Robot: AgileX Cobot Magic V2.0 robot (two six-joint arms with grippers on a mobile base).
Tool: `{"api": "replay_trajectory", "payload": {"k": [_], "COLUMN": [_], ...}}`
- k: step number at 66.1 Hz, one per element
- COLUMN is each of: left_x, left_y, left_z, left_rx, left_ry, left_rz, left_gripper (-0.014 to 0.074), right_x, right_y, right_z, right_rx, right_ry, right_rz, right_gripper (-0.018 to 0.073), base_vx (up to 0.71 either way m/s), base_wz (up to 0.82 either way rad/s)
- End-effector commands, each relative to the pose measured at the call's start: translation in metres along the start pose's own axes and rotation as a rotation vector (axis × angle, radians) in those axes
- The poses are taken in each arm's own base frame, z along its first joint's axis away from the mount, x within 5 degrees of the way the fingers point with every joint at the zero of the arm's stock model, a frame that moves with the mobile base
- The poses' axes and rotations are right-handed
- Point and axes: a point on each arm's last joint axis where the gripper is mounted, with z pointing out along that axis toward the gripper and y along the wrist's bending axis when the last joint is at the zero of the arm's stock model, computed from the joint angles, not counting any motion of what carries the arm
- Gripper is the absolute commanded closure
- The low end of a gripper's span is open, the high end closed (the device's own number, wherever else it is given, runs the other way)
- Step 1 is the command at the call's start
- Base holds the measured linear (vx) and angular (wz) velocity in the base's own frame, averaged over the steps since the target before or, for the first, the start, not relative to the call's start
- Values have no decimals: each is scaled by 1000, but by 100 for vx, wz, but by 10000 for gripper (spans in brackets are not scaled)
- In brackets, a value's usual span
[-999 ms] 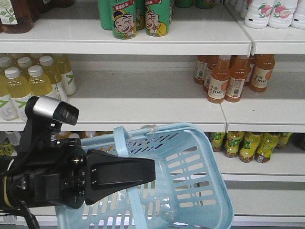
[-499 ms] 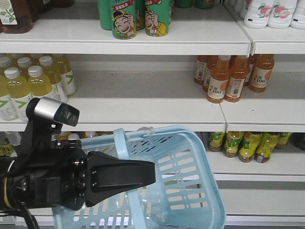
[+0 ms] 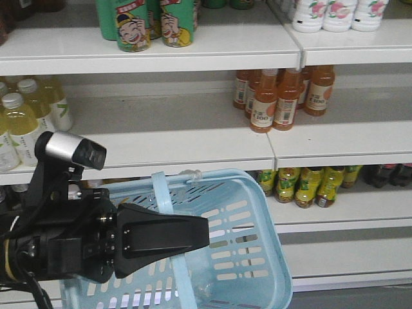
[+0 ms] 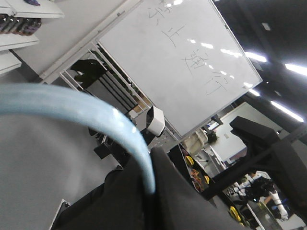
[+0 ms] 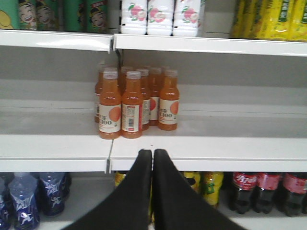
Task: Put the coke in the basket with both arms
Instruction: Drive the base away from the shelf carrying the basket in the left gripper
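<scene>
The right gripper (image 5: 152, 155) has its two black fingers pressed flat together with nothing between them, and it points at the front edge of the middle shelf (image 5: 216, 153), just below the cluster of orange drink bottles (image 5: 132, 108). The left gripper (image 3: 199, 233) is clamped on the swing handle (image 4: 72, 108); in the left wrist view the pale blue band runs down into the seam between the fingers. The basket (image 3: 257, 257) hangs tilted from that handle in front of the shelving. No red-capped bottle shows in the part of its inside that is visible, though its floor is partly hidden by the arm. The coke (image 5: 268, 184) stands in a row near the right end of the lower shelf (image 3: 335, 219), one level below the orange bottles and to the right of the yellow ones, well apart from both grippers. So one part looks done: the basket is held up and ready. What seems left is the rest of the task. The right arm must drop lower and to the right, spread its fingers, take one coke, carry it over the basket rim and release it inside.
</scene>
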Motion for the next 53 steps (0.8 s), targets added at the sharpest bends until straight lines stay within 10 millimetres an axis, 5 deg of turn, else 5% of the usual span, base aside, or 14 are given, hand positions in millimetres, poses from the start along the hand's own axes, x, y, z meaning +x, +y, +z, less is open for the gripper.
{"api": "replay_trajectory", "payload": {"k": [1, 53], "left_x": [-3, -3], "left_y": [-32, -32], "left_z": [-3, -3], "left_rx": [250, 250], "left_ry": [2, 2], "left_rz": [28, 28], "left_gripper": [603, 603], "right_x": [-4, -4], "right_y": [1, 1], "right_z": [-1, -1], "right_rx": [-3, -3], "right_ry": [-77, -77], "right_rz": [-11, -11], "right_gripper": [564, 564], "base_vx": [-4, -3], "base_wz": [-38, -57]}}
